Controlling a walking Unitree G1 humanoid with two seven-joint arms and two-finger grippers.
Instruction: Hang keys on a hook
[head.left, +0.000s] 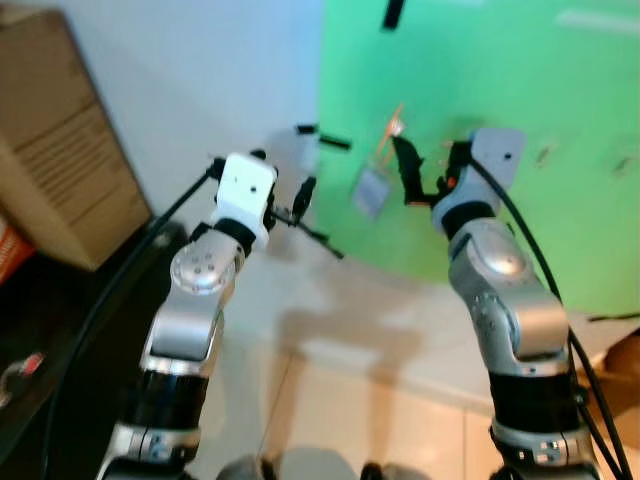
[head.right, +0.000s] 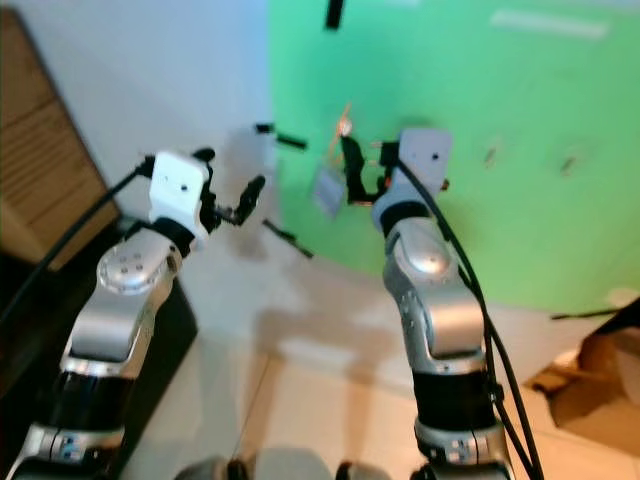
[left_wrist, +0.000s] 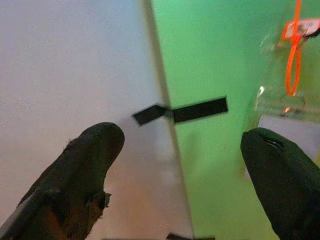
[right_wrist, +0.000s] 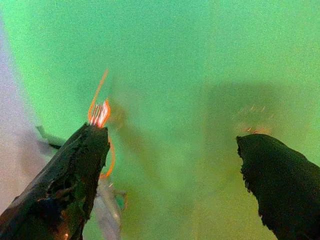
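Left wrist view, tag: the orange loop (left_wrist: 294, 55) runs down from a small hook (left_wrist: 302, 29) on the green sheet (left_wrist: 210, 60), and a clear pouch with a pale card (left_wrist: 290, 127) dangles below it.
Keys: no key shape to be made out; the pouch is blurred, contents unclear.
Head view, tag: the loop (head.left: 390, 135) sits high on the green sheet, the grey card (head.left: 370, 190) slanting under it, just left of the right gripper.
Right gripper (head.left: 425, 175): up against the green sheet, fingers spread wide, nothing between them.
Right wrist view: the left-hand finger (right_wrist: 75, 170) lies right beside the orange loop (right_wrist: 100, 112); touching or not, can't tell. The other finger (right_wrist: 280, 175) is well apart by a small clear hook on the green.
Left gripper (head.left: 300, 205): raised near the edge where white wall (head.left: 180, 80) meets green sheet, fingers wide apart, holding nothing.
Left wrist view, fingers: one finger (left_wrist: 82, 165) over the white wall, the other (left_wrist: 280, 170) just below the card.
Tape: black strip (left_wrist: 182, 111) across the sheet's edge, pinning it to the wall.
Surroundings: cardboard box (head.left: 60, 150) at far left against the wall; pale tiled floor (head.left: 350, 410) below.
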